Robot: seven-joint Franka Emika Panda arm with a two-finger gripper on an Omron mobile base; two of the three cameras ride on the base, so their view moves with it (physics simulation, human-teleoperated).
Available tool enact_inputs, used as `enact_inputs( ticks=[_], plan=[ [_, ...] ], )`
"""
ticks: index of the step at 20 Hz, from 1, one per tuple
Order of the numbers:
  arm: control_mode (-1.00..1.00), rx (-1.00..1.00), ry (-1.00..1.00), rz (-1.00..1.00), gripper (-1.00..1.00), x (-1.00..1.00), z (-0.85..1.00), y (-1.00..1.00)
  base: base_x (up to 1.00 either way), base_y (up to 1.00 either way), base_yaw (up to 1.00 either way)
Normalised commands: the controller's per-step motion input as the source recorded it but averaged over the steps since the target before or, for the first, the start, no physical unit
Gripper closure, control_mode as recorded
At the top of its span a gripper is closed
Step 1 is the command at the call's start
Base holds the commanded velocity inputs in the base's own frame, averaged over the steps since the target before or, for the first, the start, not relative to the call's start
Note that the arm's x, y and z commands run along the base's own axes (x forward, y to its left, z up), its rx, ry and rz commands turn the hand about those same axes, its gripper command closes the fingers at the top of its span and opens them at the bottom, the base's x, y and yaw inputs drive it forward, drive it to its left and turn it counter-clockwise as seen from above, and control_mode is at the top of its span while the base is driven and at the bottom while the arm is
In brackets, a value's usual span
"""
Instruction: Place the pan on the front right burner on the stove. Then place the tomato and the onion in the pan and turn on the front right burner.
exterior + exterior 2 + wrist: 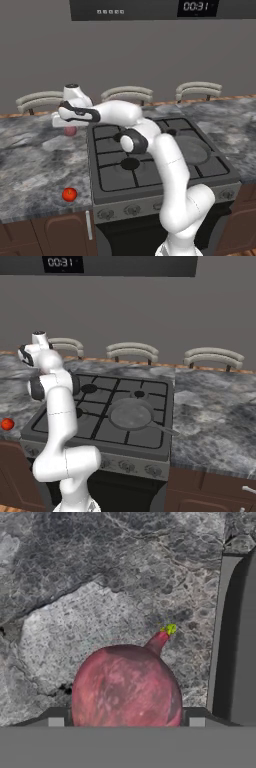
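Hand view: the hand (126,724) is hanging straight over the onion (125,684), fingers apart either side, clamped on it. The dull pinkish-purple, near-round onion is held above the mottled grey stone worktop (75,577), stem pointing toward the steel stove (240,637) just beside it.

Two rear base views sharing the stove (160,150); hand view close above the onion (125,684).
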Motion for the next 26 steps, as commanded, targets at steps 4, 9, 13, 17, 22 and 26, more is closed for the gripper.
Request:
enact_inputs(
  ticks=[4, 9, 13, 17, 22, 26],
  plan=[
    [-1.0, 0.0, 0.0, 0.0, 1.0, -0.46, 0.35, -0.33, 0.0, 0.0, 0.0],
    [-1.0, 0.01, 0.0, -0.01, 1.0, -0.51, 0.36, -0.4, 0.0, 0.0, 0.0],
    [-1.0, 0.02, 0.0, 0.0, 1.0, -0.47, 0.25, -0.41, 0.0, 0.0, 0.0],
    [-1.0, 0.08, -0.04, 0.0, 1.0, -0.44, 0.06, -0.59, 0.0, 0.0, 0.0],
    [-1.0, 0.08, -0.05, 0.0, 1.0, -0.4, 0.07, -0.62, 0.0, 0.0, 0.0],
    [-1.0, 0.06, -0.04, 0.0, 1.0, -0.36, 0.14, -0.74, 0.0, 0.0, 0.0]
  ],
)
